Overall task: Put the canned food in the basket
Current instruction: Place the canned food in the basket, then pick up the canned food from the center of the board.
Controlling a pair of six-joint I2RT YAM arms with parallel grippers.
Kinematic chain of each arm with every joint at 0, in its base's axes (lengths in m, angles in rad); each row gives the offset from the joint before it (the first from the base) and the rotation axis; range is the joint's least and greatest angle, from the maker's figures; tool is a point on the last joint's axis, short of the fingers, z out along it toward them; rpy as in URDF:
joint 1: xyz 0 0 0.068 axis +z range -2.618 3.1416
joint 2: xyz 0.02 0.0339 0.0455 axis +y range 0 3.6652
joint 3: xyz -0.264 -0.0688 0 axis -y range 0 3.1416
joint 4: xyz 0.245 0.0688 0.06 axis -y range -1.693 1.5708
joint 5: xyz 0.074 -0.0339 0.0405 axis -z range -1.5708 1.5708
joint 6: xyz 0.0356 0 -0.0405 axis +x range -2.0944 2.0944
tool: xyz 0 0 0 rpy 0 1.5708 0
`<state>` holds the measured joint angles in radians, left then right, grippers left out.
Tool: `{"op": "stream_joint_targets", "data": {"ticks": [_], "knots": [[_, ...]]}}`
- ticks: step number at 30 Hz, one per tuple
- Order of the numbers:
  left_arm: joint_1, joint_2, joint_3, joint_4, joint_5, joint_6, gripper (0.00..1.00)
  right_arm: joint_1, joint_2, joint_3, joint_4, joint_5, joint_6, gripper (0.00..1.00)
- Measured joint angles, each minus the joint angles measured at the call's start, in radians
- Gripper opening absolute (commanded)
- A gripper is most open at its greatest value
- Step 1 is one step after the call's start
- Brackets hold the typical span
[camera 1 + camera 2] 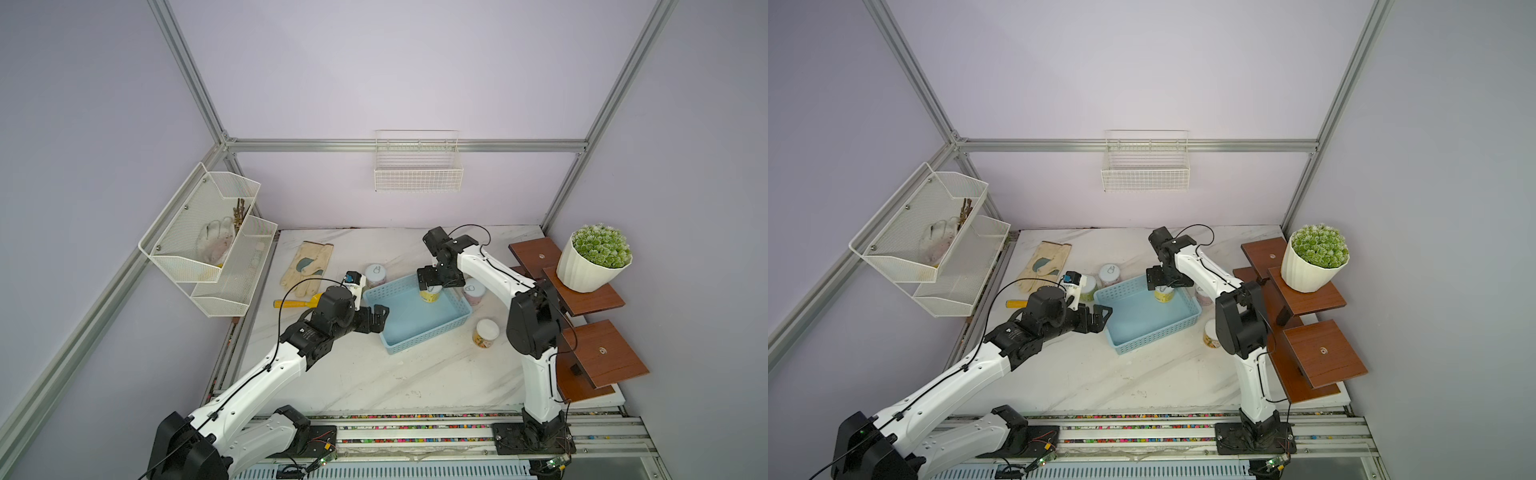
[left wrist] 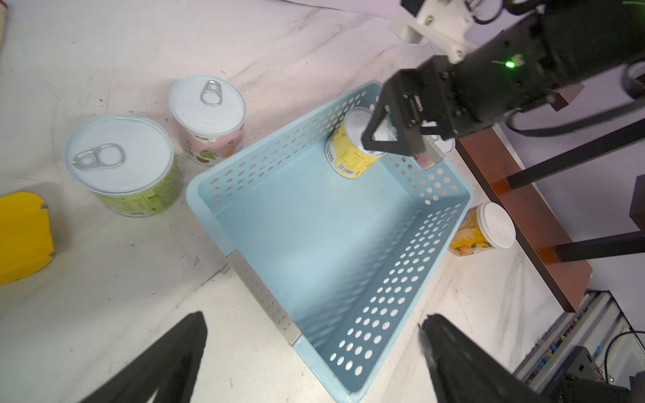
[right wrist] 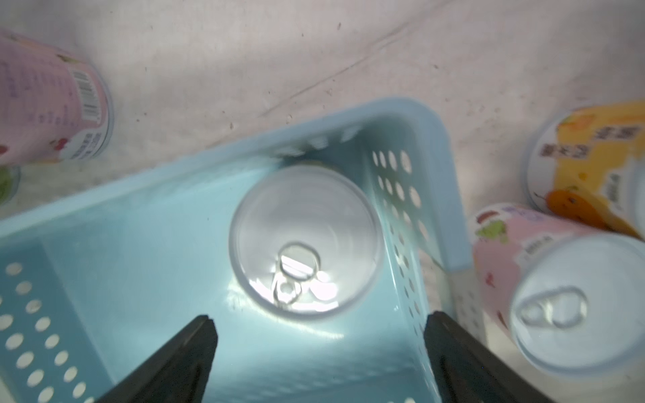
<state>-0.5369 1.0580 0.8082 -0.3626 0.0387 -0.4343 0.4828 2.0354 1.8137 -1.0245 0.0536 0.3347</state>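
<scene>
The light-blue basket (image 1: 419, 328) (image 2: 314, 226) sits mid-table. A yellow can (image 1: 431, 296) (image 2: 349, 155) stands upright in its far corner, lid (image 3: 307, 237) up. My right gripper (image 1: 432, 286) (image 3: 319, 321) hovers just above that can, open, its fingers clear of it. My left gripper (image 1: 376, 318) (image 2: 314, 315) is open and empty at the basket's near-left corner. A green can (image 2: 122, 174) and a pink can (image 1: 375, 274) (image 2: 207, 118) stand left of the basket. Another pink can (image 1: 473, 291) (image 3: 544, 279) and an orange can (image 1: 485, 332) (image 3: 593, 164) stand on its right.
A glove (image 1: 307, 264) and a yellow-handled tool (image 1: 297, 302) lie at the back left. Brown stepped shelves (image 1: 598, 353) with a potted plant (image 1: 594, 262) line the right edge. A white mesh rack (image 1: 208, 241) and a wire basket (image 1: 417, 166) hang on the walls.
</scene>
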Motion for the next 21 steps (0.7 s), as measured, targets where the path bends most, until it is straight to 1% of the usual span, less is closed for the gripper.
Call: {"op": "stream_joint_targets", "data": {"ticks": [3,8,11,14,18,21], "knots": [[0.0,0.005,0.056,-0.076,-0.056,0.009,1.0,0.013,-0.168,-0.15,0.077,-0.011,-0.005,0.99],[0.0,0.052,0.128,-0.174,-0.142,0.012,1.0,0.07,-0.387,-0.371,0.207,-0.068,-0.006,0.99],[0.001,0.092,0.161,-0.23,-0.186,0.012,1.0,0.095,-0.475,-0.476,0.277,-0.115,-0.004,0.99],[0.005,0.132,0.196,-0.269,-0.213,0.013,1.0,0.095,-0.56,-0.573,0.344,-0.148,-0.002,0.99],[0.019,0.224,0.276,-0.33,-0.251,0.019,1.0,0.093,-0.662,-0.684,0.47,-0.165,0.005,1.0],[0.031,0.296,0.336,-0.372,-0.273,0.021,1.0,0.089,-0.708,-0.748,0.56,-0.167,0.013,1.0]]}}
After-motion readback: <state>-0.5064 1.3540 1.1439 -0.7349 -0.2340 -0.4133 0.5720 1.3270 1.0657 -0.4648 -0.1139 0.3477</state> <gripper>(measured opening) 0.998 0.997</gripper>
